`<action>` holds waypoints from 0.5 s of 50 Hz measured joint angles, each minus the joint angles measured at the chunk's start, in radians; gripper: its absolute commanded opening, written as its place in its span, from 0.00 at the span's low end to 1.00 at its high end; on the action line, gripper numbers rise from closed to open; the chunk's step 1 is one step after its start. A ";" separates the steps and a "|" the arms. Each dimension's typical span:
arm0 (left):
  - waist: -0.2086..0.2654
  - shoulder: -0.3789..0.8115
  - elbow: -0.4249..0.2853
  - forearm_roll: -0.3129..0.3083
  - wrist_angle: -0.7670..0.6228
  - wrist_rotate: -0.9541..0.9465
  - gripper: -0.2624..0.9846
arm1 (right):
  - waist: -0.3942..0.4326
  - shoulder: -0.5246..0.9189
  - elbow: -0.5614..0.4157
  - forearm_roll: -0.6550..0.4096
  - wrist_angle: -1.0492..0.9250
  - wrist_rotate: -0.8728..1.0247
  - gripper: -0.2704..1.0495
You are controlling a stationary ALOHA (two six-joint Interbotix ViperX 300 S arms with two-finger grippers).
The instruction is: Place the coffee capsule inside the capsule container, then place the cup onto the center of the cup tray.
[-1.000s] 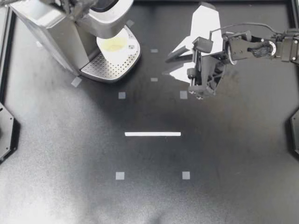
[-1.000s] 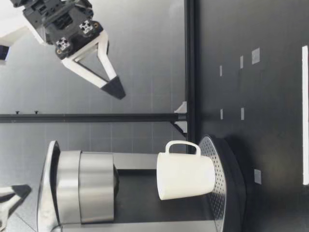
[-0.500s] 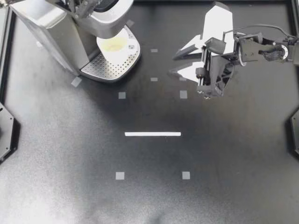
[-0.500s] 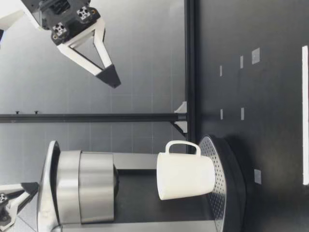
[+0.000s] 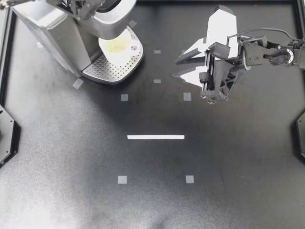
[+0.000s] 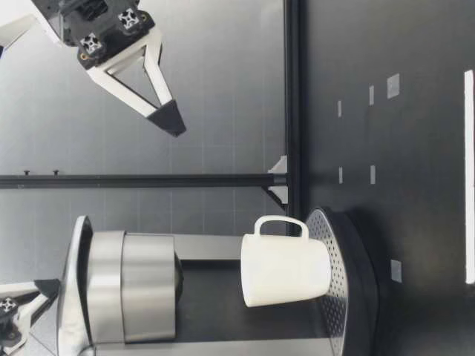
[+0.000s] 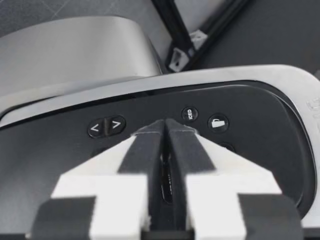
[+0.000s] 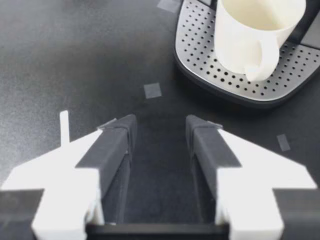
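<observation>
My right gripper point(image 5: 175, 67) has shifted only slightly away from the coffee machine point(image 5: 47, 28) toward its own side and is now still. It now hangs well above the table point(image 5: 152, 205), its 2 fingers apart and empty. My left gripper point(image 5: 78, 6) sits over the machine's top panel point(image 7: 260, 150), fingers pressed together with nothing seen between them. The cup point(image 5: 116, 46) stands upright on the perforated cup tray point(image 5: 107, 71), roughly central, so that step looks done. No capsule shows anywhere, and I cannot tell whether it is inside the machine. Room is generous: the table's middle holds only a white tape strip point(image 5: 156, 137), while the frame rail point(image 6: 292, 74) and the machine hem in the far side.
</observation>
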 measured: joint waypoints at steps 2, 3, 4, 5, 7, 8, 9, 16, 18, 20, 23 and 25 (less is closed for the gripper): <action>0.000 0.000 0.000 0.000 0.000 0.000 0.30 | 0.000 0.000 0.000 -0.002 0.000 0.000 0.54; 0.000 -0.002 0.000 0.000 0.000 0.000 0.30 | 0.000 0.002 0.000 0.000 0.000 0.002 0.54; 0.000 -0.003 0.000 0.000 -0.003 0.000 0.30 | 0.002 0.002 -0.002 0.000 -0.002 0.002 0.54; 0.002 -0.005 0.000 0.000 -0.006 0.000 0.30 | 0.003 0.002 0.000 0.000 -0.003 0.002 0.54; 0.002 -0.011 0.005 0.003 -0.020 0.002 0.30 | 0.006 0.002 0.000 -0.002 -0.008 0.002 0.54; 0.003 -0.014 0.008 0.006 -0.028 0.002 0.30 | 0.009 0.000 0.000 0.000 -0.009 0.002 0.54; 0.003 -0.017 0.012 0.012 -0.037 0.002 0.30 | 0.011 0.000 0.000 -0.002 -0.012 0.002 0.54; 0.003 -0.034 0.018 0.046 -0.083 -0.002 0.30 | 0.029 0.002 0.000 -0.002 -0.025 0.008 0.54; 0.003 -0.040 0.018 0.049 -0.094 0.000 0.30 | 0.032 0.002 0.000 0.000 -0.028 0.006 0.54; 0.002 -0.044 0.017 0.051 -0.098 0.000 0.30 | 0.034 0.002 0.000 -0.002 -0.029 0.008 0.54; 0.002 -0.048 0.009 0.051 -0.100 0.005 0.30 | 0.034 0.002 0.000 -0.002 -0.035 0.006 0.54; 0.002 -0.048 0.003 0.049 -0.100 0.009 0.30 | 0.035 0.002 0.000 0.000 -0.041 0.006 0.54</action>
